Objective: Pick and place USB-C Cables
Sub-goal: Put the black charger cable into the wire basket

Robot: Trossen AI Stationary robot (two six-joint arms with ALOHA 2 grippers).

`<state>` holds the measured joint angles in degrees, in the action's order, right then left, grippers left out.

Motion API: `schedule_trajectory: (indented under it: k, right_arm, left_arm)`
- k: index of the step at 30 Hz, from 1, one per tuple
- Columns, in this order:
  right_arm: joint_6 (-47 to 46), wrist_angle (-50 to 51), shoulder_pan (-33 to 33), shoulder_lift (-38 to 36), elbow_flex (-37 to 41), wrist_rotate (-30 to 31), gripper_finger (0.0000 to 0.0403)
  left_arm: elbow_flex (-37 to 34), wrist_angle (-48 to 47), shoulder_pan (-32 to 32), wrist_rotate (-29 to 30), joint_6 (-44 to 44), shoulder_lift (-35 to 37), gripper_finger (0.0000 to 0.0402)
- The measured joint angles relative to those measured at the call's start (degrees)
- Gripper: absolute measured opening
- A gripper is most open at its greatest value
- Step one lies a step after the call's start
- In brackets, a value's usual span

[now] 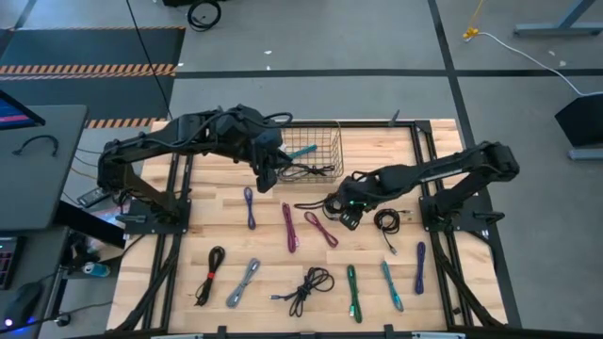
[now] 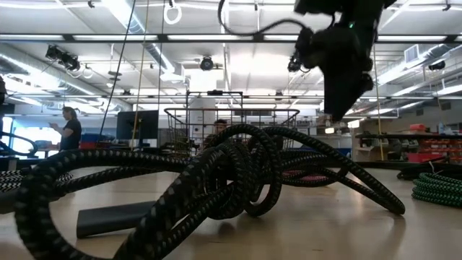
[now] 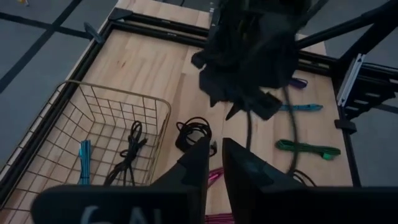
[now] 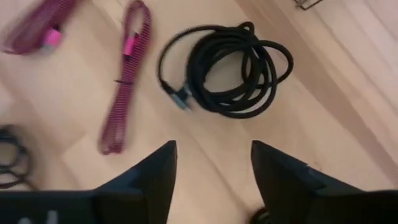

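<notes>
The right gripper point(image 4: 211, 171) hangs over the wooden table point(image 1: 377, 141) with its two fingers spread wide and nothing between them. Under it lies a black coiled cable point(image 4: 227, 65), with two magenta cables point(image 4: 127, 81) just beside it. The left gripper point(image 1: 267, 174) is at the edge of the wire basket point(image 1: 325, 141); its fingers point(image 3: 193, 171) stand close together with only a narrow gap, and I see no cable between them. Inside the basket already lie a black cable point(image 3: 127, 152) and a teal one point(image 3: 84, 158). The other cables — purple, grey, green, teal, black — are spread over the near half of the table. To do this step well, I think the right gripper should come straight down over the thick side of the black coil, so several loops go between the fingers — not only one strand, which could slip out. It should keep away from the magenta cables.
</notes>
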<state>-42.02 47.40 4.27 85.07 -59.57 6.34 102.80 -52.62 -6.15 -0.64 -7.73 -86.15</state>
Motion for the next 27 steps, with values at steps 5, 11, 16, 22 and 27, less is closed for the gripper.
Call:
schedule_trajectory:
  k: [5, 11, 16, 22, 27]
  right_arm:
    - [3.5, -2.8, -2.0, 4.2, -0.1, 0.0, 0.0226]
    - [7.4, -3.3, -3.8, 8.1, -0.1, 0.0, 0.0225]
    - [11.2, -3.8, -4.1, 9.6, -0.1, 0.2, 0.0225]
    - [19.3, -4.0, -4.1, 9.9, -0.2, 3.7, 0.0225]
    - [27.4, -4.1, -3.6, 9.9, -0.2, 2.8, 0.0225]
  left_arm:
    - [0.0, 0.0, 0.0, 0.0, 0.0, 0.0, 0.0051]
    - [0.0, 0.0, 0.0, 0.0, 0.0, 0.0, 0.0051]
    - [0.0, 0.0, 0.0, 0.0, 0.0, 0.0, 0.005]
    - [0.0, 0.0, 0.0, 0.0, 0.0, 0.0, 0.005]
    - [0.0, 0.0, 0.0, 0.0, -0.2, 0.0, 0.005]
